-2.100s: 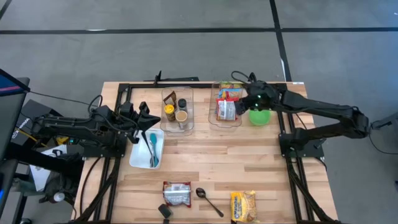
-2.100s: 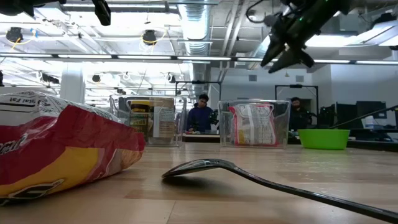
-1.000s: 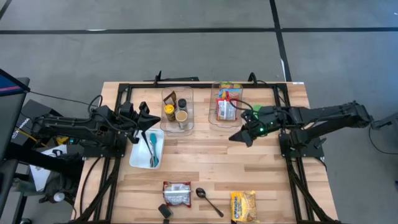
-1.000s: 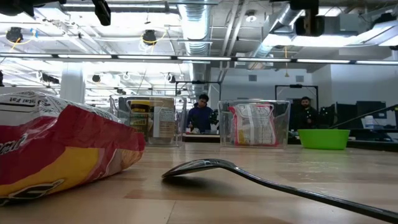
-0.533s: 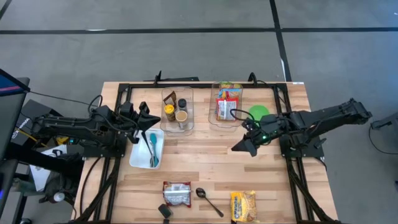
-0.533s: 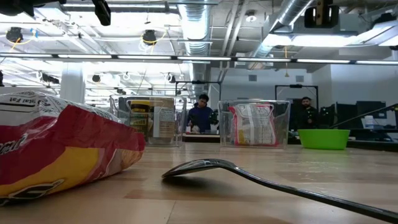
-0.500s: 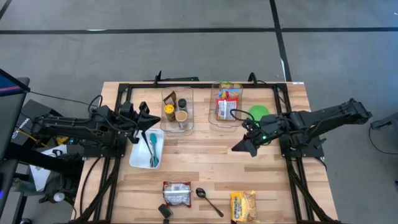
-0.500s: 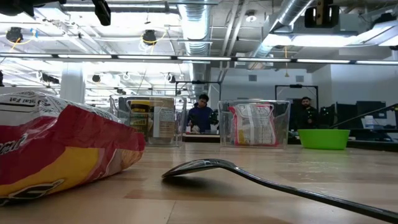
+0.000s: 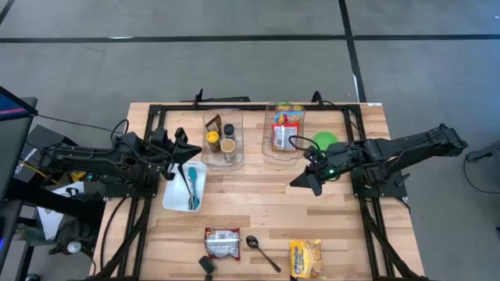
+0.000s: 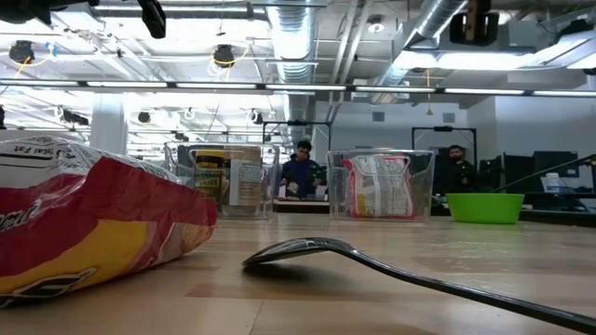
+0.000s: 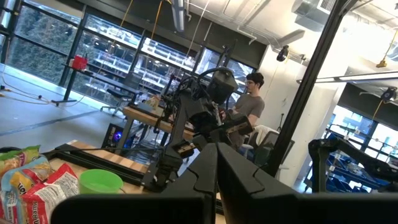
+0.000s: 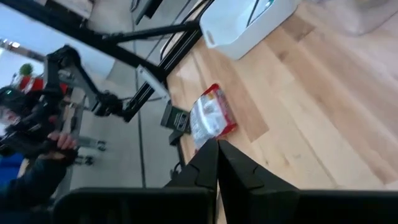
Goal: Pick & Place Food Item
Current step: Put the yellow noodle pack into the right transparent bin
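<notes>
Right of centre in the high view, the right gripper (image 9: 301, 182) hovers closed and empty, so it should open before descending on the red snack packet (image 9: 222, 243) at lower centre.

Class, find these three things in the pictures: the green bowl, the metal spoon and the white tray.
green bowl (image 10: 484, 207), low view, on its outer wall.
metal spoon (image 10: 303, 251), low view, on its bowl.
white tray (image 9: 176, 196), high view, on its bare floor.
</notes>
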### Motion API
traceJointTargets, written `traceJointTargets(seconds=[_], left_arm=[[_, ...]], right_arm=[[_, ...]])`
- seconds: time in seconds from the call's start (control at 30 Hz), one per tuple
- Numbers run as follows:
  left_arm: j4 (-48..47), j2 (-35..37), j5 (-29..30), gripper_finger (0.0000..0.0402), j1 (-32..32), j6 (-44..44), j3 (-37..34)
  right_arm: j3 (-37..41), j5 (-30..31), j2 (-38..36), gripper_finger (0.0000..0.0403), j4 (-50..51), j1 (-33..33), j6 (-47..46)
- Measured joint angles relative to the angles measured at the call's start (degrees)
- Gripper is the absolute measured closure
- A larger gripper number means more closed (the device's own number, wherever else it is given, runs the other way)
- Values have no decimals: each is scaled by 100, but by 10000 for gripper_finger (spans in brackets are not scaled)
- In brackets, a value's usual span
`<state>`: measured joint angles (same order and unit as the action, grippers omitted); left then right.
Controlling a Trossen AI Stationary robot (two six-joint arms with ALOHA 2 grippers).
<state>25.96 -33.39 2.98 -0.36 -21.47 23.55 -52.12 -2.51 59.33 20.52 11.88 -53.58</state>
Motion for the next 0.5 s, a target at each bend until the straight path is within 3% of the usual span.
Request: traceJointTargets(seconds=[0.33, 0.5], left_arm=[[0, 0, 0, 398, 0, 0, 1], [0, 0, 0, 398, 0, 0, 0]], right_arm=[[0, 808, 2, 400, -2, 125, 38], [0, 1036, 2, 400, -3, 516, 582]])
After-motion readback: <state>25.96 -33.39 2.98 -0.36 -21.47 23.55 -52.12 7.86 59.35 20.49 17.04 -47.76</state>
